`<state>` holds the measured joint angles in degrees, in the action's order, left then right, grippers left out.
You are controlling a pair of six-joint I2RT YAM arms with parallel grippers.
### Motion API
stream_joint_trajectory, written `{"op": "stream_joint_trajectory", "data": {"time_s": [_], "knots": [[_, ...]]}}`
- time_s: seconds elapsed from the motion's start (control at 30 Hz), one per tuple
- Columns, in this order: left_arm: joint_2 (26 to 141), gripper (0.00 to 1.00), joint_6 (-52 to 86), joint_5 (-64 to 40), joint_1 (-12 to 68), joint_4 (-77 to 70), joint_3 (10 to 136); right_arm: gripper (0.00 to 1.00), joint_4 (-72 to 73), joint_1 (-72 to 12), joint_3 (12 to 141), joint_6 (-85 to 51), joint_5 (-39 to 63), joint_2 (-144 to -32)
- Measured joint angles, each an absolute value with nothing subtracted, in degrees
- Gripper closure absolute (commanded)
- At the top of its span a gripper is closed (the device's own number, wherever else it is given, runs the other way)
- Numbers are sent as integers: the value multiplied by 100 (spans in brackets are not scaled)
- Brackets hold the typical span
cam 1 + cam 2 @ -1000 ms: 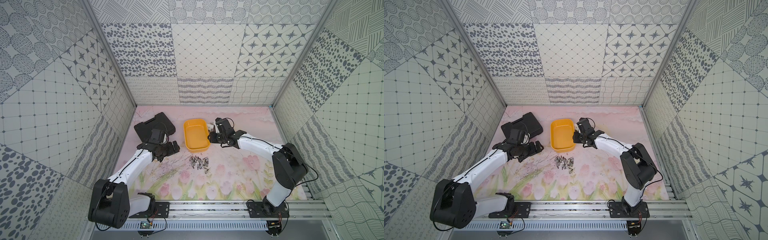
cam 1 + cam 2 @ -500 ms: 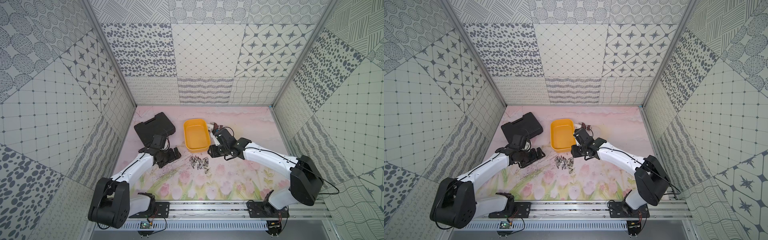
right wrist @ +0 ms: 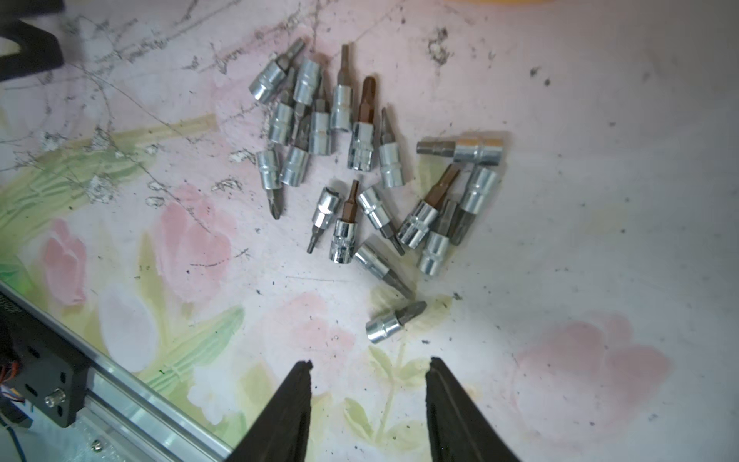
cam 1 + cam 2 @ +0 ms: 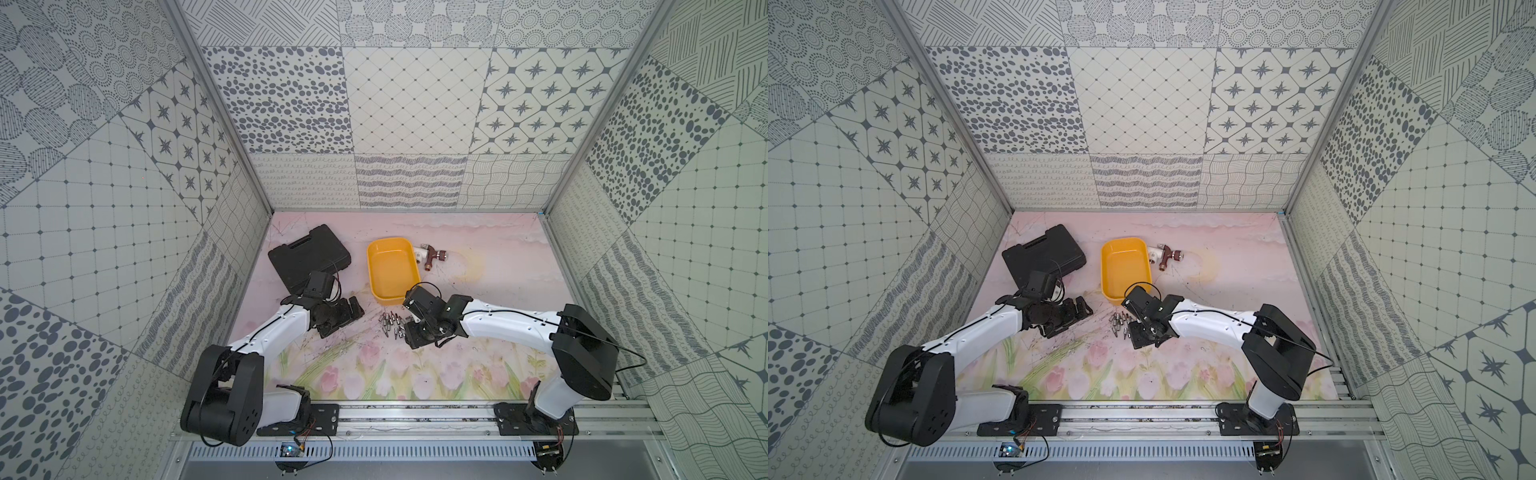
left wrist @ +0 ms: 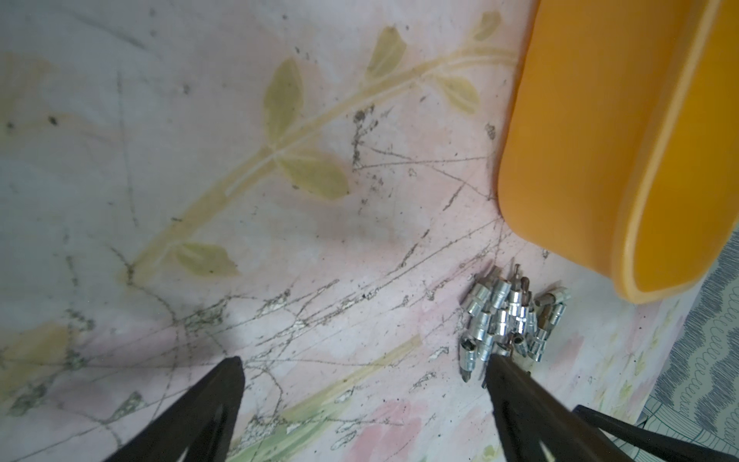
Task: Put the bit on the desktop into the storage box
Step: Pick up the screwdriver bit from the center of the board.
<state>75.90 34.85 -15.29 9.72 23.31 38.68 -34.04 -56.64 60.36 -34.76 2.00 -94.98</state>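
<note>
Between your right fingers [image 3: 304,376] shows only bare counter [image 3: 560,240]: the two black tips stand parted and pinch nothing. Just ahead of them a lone bit [image 3: 394,322] lies on its side. Beyond it, the heap of bits [image 3: 360,160] is a loose scatter of chrome collars with grey or rust-brown tips, several touching or crossing.

Your left fingers [image 5: 228,384] are spread wide, also with nothing between them. In the left wrist view one tip overlaps the edge of the heap. Both top views show a strip of counter between those fingers and the bits [image 4: 392,324], so they look apart.

Every bit you can see lies on the counter, just off the near short end of the storage box [image 4: 392,268], outside its wall. The right arm comes in over the heap from its right side, and the left arm waits on the other side.

Farther out, the black tool case [image 4: 309,255] lies closed at the far left. A white and reddish-brown fitting [image 4: 430,255] sits beside the box's far right corner.
</note>
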Motion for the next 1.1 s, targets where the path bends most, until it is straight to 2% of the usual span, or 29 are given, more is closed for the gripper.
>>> {"op": "stream_joint_trajectory", "data": {"time_s": [0.47,1.1], "knots": [[7537,1,3483,-1516,976,2331,3868,52,-3669,-5719,6333,-3387,-34,-10210],[7524,1,3468,-1455,980,2340,3894,56,-3745,-5784,6543,-3317,-231,-10440]]}}
